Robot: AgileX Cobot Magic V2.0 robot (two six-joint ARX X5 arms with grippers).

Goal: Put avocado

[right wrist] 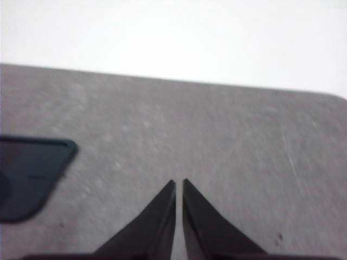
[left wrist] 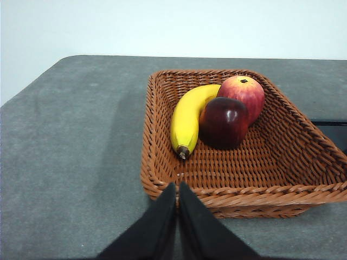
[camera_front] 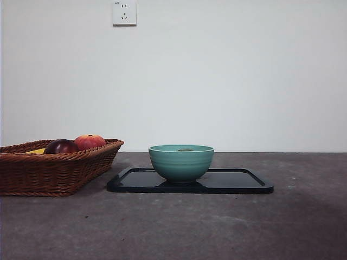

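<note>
A sliver of the dark green avocado (camera_front: 185, 150) shows just over the rim, inside the teal bowl (camera_front: 181, 162). The rest of it is hidden by the bowl's wall. The bowl stands on a black tray (camera_front: 238, 183). My left gripper (left wrist: 177, 187) is shut and empty, raised just in front of the wicker basket (left wrist: 162, 162). My right gripper (right wrist: 179, 183) is shut and empty over bare table, with a corner of the tray (right wrist: 32, 173) off to one side. Neither gripper shows in the front view.
The wicker basket (camera_front: 54, 170) at the left holds a banana (left wrist: 187, 116), a dark red-purple fruit (left wrist: 223, 122) and an orange-red fruit (left wrist: 244, 92). A wall with a socket (camera_front: 124, 12) stands behind the grey table.
</note>
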